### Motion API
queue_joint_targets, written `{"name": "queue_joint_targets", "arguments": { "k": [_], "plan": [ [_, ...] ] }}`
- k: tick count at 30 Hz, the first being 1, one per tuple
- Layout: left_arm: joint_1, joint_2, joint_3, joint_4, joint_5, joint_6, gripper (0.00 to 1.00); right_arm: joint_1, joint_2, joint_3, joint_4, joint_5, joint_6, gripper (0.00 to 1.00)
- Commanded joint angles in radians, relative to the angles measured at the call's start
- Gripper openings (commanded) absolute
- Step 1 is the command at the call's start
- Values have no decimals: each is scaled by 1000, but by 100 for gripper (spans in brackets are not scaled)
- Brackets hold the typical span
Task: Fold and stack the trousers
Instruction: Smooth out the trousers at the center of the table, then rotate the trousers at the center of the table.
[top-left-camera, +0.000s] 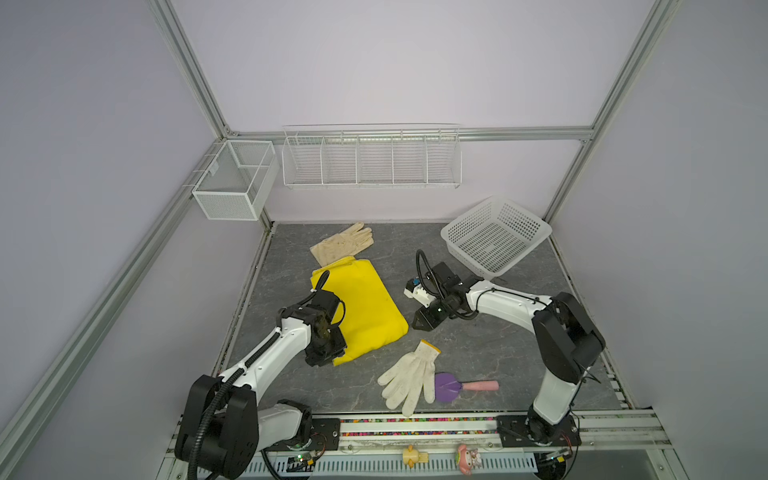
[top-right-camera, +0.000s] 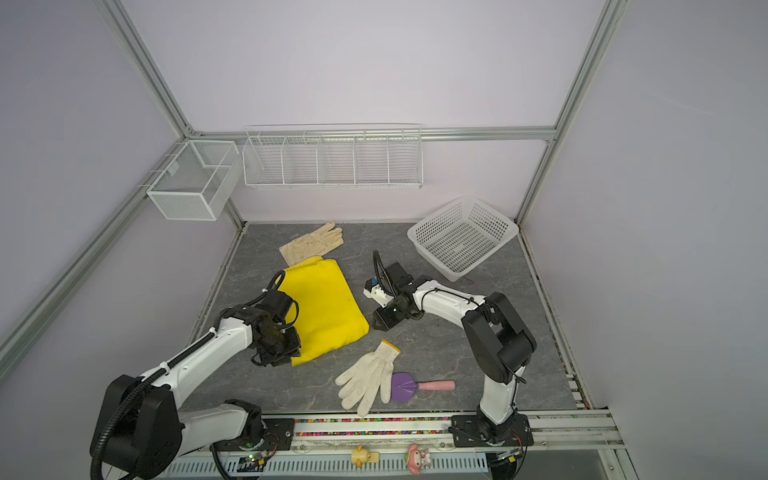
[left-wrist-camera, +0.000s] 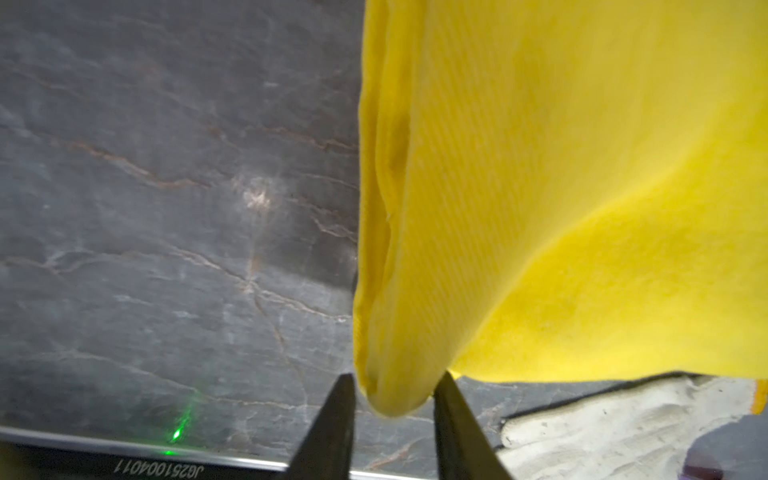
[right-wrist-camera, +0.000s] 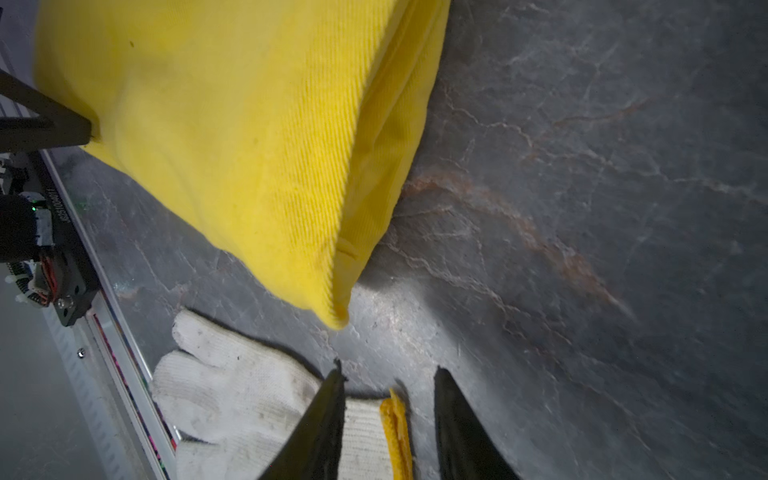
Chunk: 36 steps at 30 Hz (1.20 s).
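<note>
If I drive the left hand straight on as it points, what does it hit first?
The trousers: their folded corner lies right between the open fingertips of the left hand, so it would likely push into that cloth at once.

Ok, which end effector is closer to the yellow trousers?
Left. The left end effector straddles a near corner of the trousers; the right end effector sits just off another corner, not touching.
</note>
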<state>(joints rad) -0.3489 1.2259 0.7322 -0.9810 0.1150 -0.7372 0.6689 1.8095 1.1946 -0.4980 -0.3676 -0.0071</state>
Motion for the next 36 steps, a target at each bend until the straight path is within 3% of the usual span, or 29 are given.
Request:
{"name": "queue_joint_targets", "arguments": {
  "k": [1, 4, 7, 9, 16, 24, 30, 36],
  "plan": [
    [4, -38, 53, -89, -52, -15, 43, -7, -47, 63, 17, -66, 43, 47],
    [6, -42, 129, -125, -128, -25, 58, 17, -18, 105, 96, -104, 93, 53],
    [14, -26, 211, -99, -242, -24, 67, 52, 58, 179, 125, -107, 121, 55],
    [39, -5, 242, -5, -248, -36, 69, 74, 101, 201, 151, -107, 138, 55],
    [88, 252, 387, 184, -120, -68, 70, 128, 158, 138, 234, -87, 142, 52],
    [60, 504, 511, 264, -127, -91, 71, 179, 161, 14, 289, -97, 140, 51],
    [9, 657, 583, 253, -102, -30, 70, 211, 166, -15, 298, -106, 153, 52],
    [-20, 770, 674, 220, -56, 70, 68, 165, 96, -35, 267, -86, 149, 56]
  ]
}}
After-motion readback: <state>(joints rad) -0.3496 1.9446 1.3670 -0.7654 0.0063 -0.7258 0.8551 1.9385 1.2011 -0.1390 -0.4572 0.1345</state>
